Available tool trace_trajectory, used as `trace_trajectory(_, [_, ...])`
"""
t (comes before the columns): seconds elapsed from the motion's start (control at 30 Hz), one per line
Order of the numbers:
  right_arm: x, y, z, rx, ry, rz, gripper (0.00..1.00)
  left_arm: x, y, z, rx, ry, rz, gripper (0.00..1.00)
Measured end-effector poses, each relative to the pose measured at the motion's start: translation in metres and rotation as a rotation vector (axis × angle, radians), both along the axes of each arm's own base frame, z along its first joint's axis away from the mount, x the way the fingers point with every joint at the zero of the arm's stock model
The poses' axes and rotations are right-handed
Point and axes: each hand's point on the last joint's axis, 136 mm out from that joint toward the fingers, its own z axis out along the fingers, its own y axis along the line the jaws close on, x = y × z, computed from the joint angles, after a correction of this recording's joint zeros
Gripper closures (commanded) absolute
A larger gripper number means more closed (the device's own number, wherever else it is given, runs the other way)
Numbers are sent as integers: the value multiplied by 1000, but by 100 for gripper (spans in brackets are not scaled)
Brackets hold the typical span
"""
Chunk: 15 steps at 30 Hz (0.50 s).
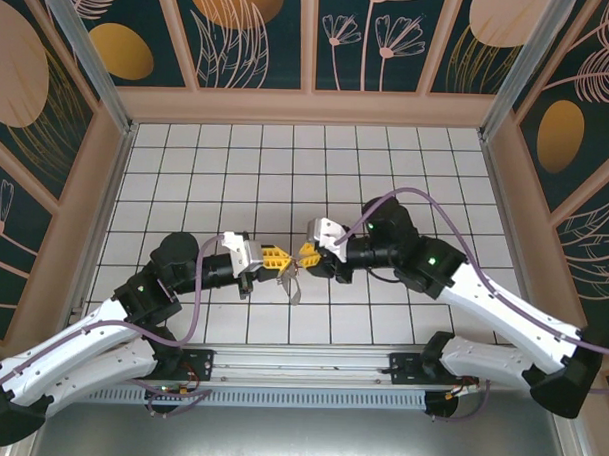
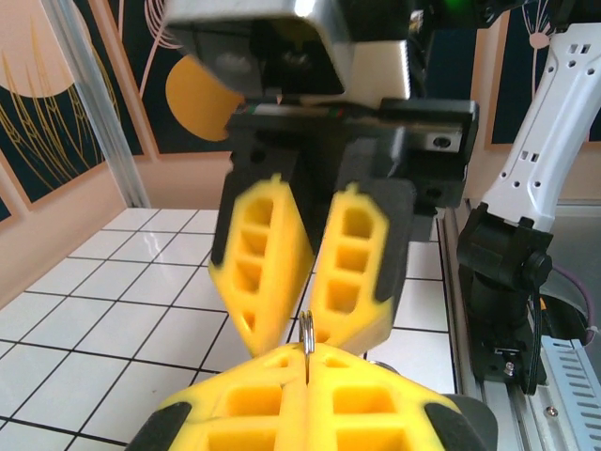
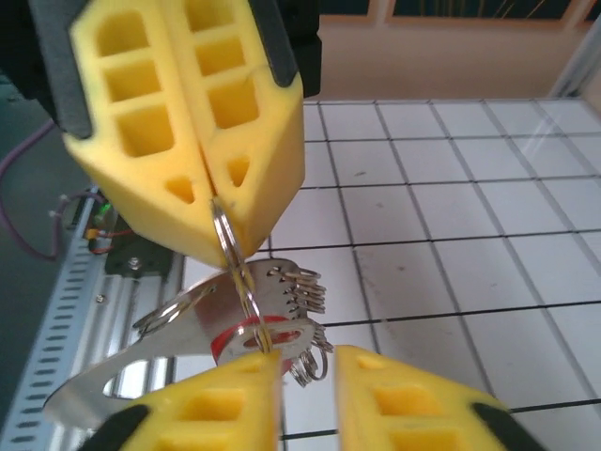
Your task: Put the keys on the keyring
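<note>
My two grippers meet tip to tip above the middle of the tiled floor. The left gripper (image 1: 281, 259) (image 2: 306, 355) (image 3: 214, 193) is shut on the keyring's thin metal ring (image 2: 306, 331) (image 3: 228, 246), held edge-on. From that ring hangs the key with the red head (image 3: 246, 331) and silver toothed blade (image 3: 286, 282), along with small rings (image 3: 315, 362) and a flat silvery piece (image 3: 113, 385). The right gripper (image 1: 304, 254) (image 3: 308, 362) (image 2: 310, 324) stands open right below, one finger (image 3: 235, 395) touching the red head. The flat silvery piece dangles beneath both.
A slotted aluminium rail (image 1: 309, 383) (image 3: 66, 310) runs along the near edge behind the arm bases. The right arm's black base (image 2: 507, 291) stands by it. Wooden walls (image 1: 309, 106) close in the white tiled floor (image 1: 287, 167) on three sides.
</note>
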Motion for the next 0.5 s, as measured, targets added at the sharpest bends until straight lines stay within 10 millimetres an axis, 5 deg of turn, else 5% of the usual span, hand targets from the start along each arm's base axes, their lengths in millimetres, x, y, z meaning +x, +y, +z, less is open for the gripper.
trace_trajectory(0.37, [-20, -21, 53, 215, -115, 11, 63, -10, -8, 4, -26, -2, -80, 100])
trace_trajectory(0.5, [-25, -15, 54, 232, -106, 62, 59, -11, -11, 1, -18, 7, -99, 100])
